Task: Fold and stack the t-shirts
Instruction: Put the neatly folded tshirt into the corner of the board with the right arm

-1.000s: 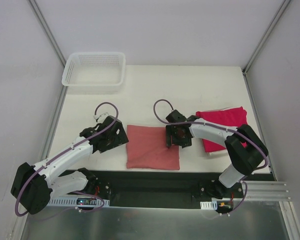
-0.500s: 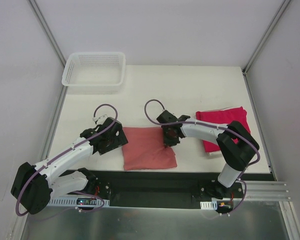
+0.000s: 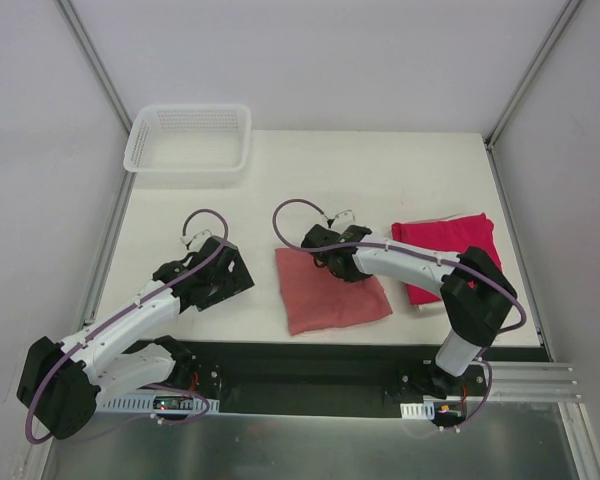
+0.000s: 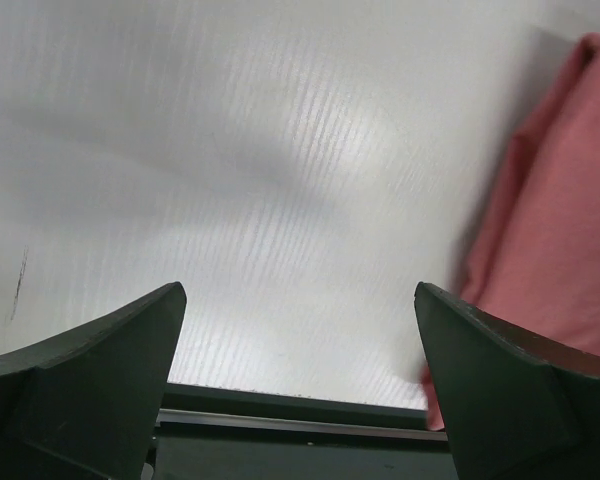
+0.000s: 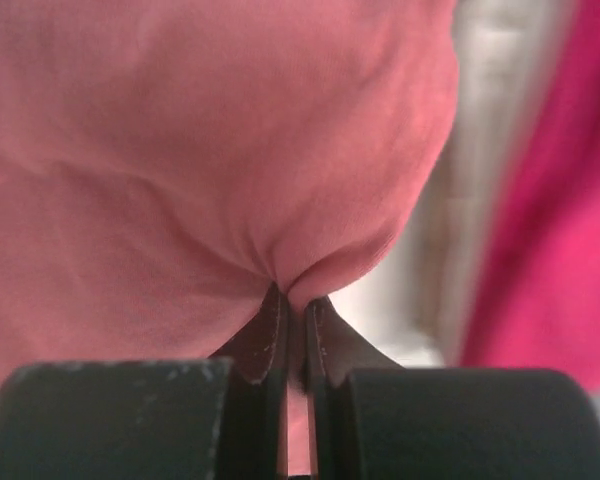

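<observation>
Table (image 3: 380,170): both tees look folded, unstacked; right gripper (image 5: 295,300) pinching salmon tee (image 3: 335,295) near crimson tee (image 3: 445,250); left gripper (image 4: 298,295) spread, empty.

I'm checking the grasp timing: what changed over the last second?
The right pincer shut on the salmon-pink t-shirt, pinching a fold, and dragged it rightward, turned askew, toward the crimson t-shirt. The left pincer stayed open; crimson t-shirt and basket did not move.

White links (image 3: 130,318), black joints (image 3: 477,298) — purple cables (image 3: 276,222).
</observation>
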Robot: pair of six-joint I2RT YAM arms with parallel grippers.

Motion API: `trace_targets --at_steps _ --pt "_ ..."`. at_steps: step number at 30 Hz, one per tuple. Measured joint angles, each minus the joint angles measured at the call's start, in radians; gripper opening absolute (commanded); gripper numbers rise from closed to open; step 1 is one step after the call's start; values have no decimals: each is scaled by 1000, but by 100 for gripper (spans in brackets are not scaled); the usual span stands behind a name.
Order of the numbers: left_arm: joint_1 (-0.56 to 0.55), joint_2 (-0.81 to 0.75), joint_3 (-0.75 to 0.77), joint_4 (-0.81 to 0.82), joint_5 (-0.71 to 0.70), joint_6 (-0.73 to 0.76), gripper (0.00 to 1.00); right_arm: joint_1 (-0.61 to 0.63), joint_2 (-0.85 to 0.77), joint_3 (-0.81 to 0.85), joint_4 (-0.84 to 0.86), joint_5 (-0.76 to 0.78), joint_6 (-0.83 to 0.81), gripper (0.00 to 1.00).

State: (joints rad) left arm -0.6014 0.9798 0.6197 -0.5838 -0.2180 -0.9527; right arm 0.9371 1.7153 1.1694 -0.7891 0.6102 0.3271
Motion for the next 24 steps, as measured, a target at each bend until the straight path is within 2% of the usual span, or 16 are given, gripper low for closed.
trace_targets --at_steps 5,12,24 --pt "6 -1 0 0 0 5 99 -2 -68 47 -213 210 -14 1" --pt "14 0 0 0 -1 21 99 -2 -152 127 -417 346 1 1" --pt "20 16 0 0 -4 31 99 -58 -192 224 -509 437 5 1"
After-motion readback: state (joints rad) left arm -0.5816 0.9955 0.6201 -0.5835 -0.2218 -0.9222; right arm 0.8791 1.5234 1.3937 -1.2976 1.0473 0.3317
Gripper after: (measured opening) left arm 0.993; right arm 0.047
